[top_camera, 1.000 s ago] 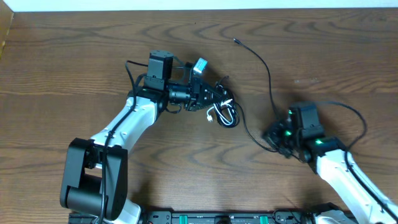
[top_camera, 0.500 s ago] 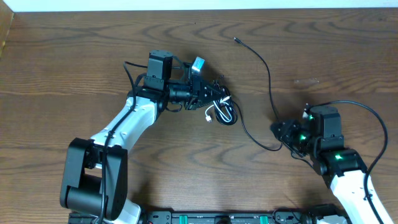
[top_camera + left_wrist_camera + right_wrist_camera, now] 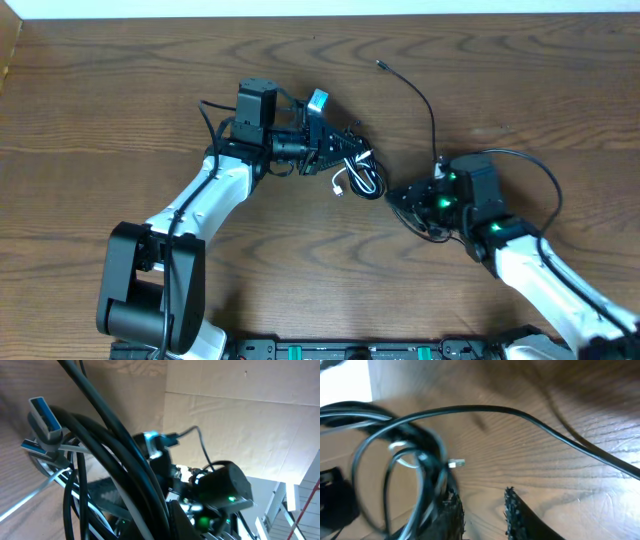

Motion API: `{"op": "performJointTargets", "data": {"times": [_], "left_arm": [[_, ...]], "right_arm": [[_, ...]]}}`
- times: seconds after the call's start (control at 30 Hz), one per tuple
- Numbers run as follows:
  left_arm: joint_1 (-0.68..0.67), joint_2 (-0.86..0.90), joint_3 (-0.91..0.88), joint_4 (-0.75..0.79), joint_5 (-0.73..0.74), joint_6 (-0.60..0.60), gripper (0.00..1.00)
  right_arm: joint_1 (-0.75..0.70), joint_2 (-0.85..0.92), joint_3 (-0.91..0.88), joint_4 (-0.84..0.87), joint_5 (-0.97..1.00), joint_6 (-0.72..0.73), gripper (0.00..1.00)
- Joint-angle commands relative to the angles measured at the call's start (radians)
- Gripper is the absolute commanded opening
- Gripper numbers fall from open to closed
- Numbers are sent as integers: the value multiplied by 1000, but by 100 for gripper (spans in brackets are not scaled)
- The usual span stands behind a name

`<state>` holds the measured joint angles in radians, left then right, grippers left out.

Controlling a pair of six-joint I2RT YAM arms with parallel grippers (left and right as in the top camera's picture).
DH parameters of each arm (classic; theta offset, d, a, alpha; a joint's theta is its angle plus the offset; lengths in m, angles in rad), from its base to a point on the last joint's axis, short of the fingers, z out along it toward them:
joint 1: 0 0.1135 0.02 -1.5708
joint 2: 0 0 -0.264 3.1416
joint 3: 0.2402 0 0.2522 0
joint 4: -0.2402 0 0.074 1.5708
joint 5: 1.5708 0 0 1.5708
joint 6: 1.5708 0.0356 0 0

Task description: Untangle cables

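Black cable (image 3: pixel 432 120) trails off right of the bundle (image 3: pixel 358 172), where it tangles with the white cable (image 3: pixel 343 183). The left gripper (image 3: pixel 322 150) is pressed together on the bundle, probably to anchor it. Just right of the bundle, the right gripper (image 3: pixel 400 197) stands slightly parted and empty, likely lining up on a loop.

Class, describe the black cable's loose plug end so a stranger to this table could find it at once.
Look at the wooden table from above, toward its far edge, right of centre. A thin black cable arcs up there from near the right hand; its small plug end lies alone on bare wood, unlike the ends in the bundle at the left hand.
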<state>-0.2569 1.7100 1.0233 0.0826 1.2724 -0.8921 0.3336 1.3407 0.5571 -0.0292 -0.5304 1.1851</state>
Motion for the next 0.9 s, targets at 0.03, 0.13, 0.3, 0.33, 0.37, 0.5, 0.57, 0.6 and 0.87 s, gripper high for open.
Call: {"op": "performJointTargets", "data": {"times": [0.03, 0.13, 0.3, 0.33, 0.37, 0.5, 0.57, 0.6, 0.87], "left_arm": [[3, -14, 14, 6, 25, -8, 8], [3, -14, 14, 6, 25, -8, 7], [3, -14, 14, 6, 25, -8, 8], [3, -14, 14, 6, 25, -8, 7], [3, -14, 14, 6, 25, -8, 8], [3, -14, 14, 6, 25, -8, 8], [3, -14, 14, 6, 24, -7, 8], [3, -14, 14, 6, 24, -7, 8], [3, -14, 14, 6, 24, -8, 8]], "right_arm": [[7, 71, 2, 89, -2, 61, 23], [7, 83, 2, 137, -27, 61, 22], [-1, 82, 2, 145, -29, 77, 20], [-8, 80, 2, 145, -30, 76, 21], [-20, 79, 2, 145, -42, 74, 21], [-72, 77, 2, 145, -112, 35, 19], [-90, 77, 2, 145, -137, 24, 20], [-93, 77, 2, 145, -146, 22, 20], [-68, 77, 2, 153, -156, 14, 24]]}}
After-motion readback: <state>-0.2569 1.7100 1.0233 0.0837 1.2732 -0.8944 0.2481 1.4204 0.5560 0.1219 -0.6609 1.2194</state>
